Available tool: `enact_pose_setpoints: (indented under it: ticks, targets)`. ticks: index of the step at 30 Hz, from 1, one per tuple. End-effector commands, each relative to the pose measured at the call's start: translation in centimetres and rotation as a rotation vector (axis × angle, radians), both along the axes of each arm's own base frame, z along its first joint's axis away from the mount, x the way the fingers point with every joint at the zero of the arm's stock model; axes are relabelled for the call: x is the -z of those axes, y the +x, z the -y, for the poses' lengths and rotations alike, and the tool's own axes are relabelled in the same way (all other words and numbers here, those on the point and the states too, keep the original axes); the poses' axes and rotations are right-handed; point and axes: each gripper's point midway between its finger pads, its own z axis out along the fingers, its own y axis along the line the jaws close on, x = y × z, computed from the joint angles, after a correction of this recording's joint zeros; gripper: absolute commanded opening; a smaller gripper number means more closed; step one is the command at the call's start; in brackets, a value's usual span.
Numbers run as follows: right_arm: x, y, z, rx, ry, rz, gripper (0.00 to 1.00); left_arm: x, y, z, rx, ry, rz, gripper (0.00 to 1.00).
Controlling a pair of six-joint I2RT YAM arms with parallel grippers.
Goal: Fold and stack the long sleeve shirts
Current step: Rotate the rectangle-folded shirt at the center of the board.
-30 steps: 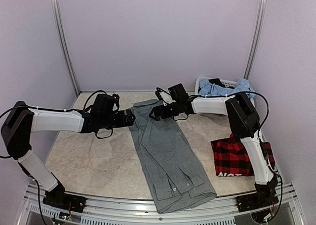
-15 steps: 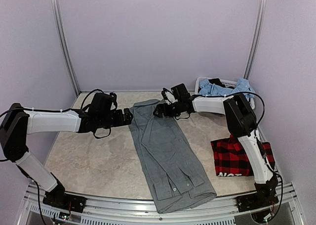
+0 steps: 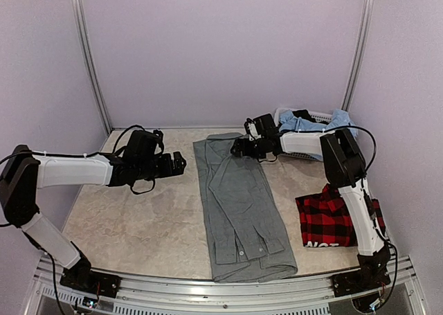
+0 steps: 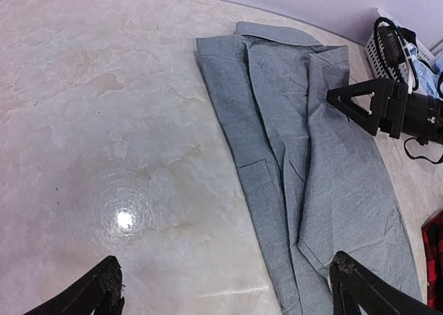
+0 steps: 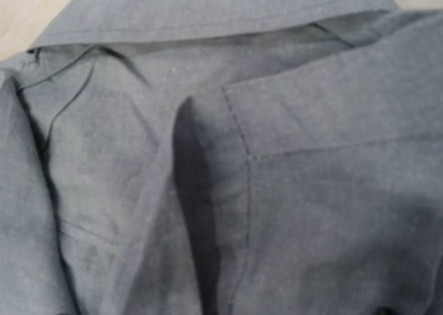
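Observation:
The grey shirt (image 3: 239, 204) lies folded into a long strip down the middle of the table, collar at the far end; it also shows in the left wrist view (image 4: 311, 163) and fills the right wrist view (image 5: 277, 156). My right gripper (image 3: 239, 149) is at the shirt's far right edge near the collar and looks shut on the cloth; its fingers are hidden in its own view. My left gripper (image 3: 180, 164) is open and empty, just left of the shirt, over bare table (image 4: 228, 287). The folded red-and-black plaid shirt (image 3: 322, 221) lies at the right, partly behind the right arm.
A white basket (image 3: 285, 113) holding blue clothes (image 3: 311, 126) stands at the back right corner. Metal rails run along the near edge and purple walls close in the table (image 3: 124, 218).
The right gripper has moved right and dragged the grey shirt with it, straightening it. The left gripper has drawn back slightly and the shirt's left edge now lies apart from it.

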Motion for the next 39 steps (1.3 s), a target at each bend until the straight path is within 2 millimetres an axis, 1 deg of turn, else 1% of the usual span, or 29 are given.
enact_pose_setpoints:
  ticks: [1,3,4,6,8,11,13,15,18,20,23,26,27,30,32,35,36,39]
  targets:
    - [0.4,1.7,4.6,0.143,-0.042,-0.029,0.92,-0.5,-0.4,-0.5,-0.011,-0.015,0.000,0.99]
    - [0.3,2.5,5.3,0.163,-0.033,-0.022,0.92,-0.3,-0.6,-0.3,-0.005,-0.025,-0.009,0.99]
    - [0.1,2.8,5.3,0.158,-0.021,-0.017,0.92,-0.2,-0.7,-0.3,-0.004,-0.030,-0.013,0.99]
    - [-1.0,3.3,4.5,0.109,0.000,0.023,0.92,-0.1,-0.9,-0.3,0.000,-0.040,-0.019,0.99]
    - [-2.6,3.5,3.7,0.043,0.010,0.077,0.92,0.0,-1.2,-0.3,0.002,-0.050,-0.021,0.99]
    - [-5.9,3.2,3.0,-0.043,0.006,0.172,0.93,-0.1,-1.6,-0.2,0.018,-0.071,-0.016,0.99]
    - [-8.1,2.6,2.9,-0.085,0.002,0.223,0.93,-0.4,-1.9,-0.1,0.033,-0.087,-0.008,0.99]
    - [-9.9,1.6,2.9,-0.128,0.000,0.257,0.93,-0.6,-2.4,0.4,0.069,-0.106,0.004,0.99]
    - [-12.4,-0.9,2.8,-0.193,0.029,0.287,0.93,-1.0,-3.4,1.4,0.149,-0.147,0.026,0.99]
    - [-13.4,-3.1,3.2,-0.220,0.042,0.289,0.93,-1.2,-4.1,1.9,0.196,-0.169,0.045,0.99]
    - [-13.7,-7.0,3.4,-0.270,0.042,0.277,0.93,-1.0,-5.9,3.1,0.292,-0.162,0.072,0.99]
    - [-12.6,-10.9,4.2,-0.307,0.007,0.221,0.91,-0.9,-8.7,5.1,0.430,-0.133,0.122,0.97]
    - [-11.6,-12.6,4.6,-0.314,-0.003,0.191,0.91,-1.0,-10.0,6.1,0.493,-0.109,0.151,0.96]
    - [-11.1,-16.6,5.8,-0.312,-0.003,0.158,0.90,-0.4,-13.3,8.1,0.626,-0.031,0.204,0.96]
    - [-10.8,-18.8,6.6,-0.310,-0.002,0.135,0.90,0.2,-15.5,9.5,0.718,0.016,0.227,0.96]
    - [-10.5,-21.5,7.6,-0.309,0.011,0.098,0.90,1.3,-18.5,11.2,0.842,0.067,0.248,0.96]
    - [-10.6,-22.2,8.0,-0.307,0.014,0.095,0.90,1.7,-19.5,11.9,0.890,0.088,0.252,0.96]
    - [-9.8,-23.7,8.9,-0.291,0.004,0.066,0.90,3.3,-22.7,13.6,1.020,0.169,0.260,0.96]
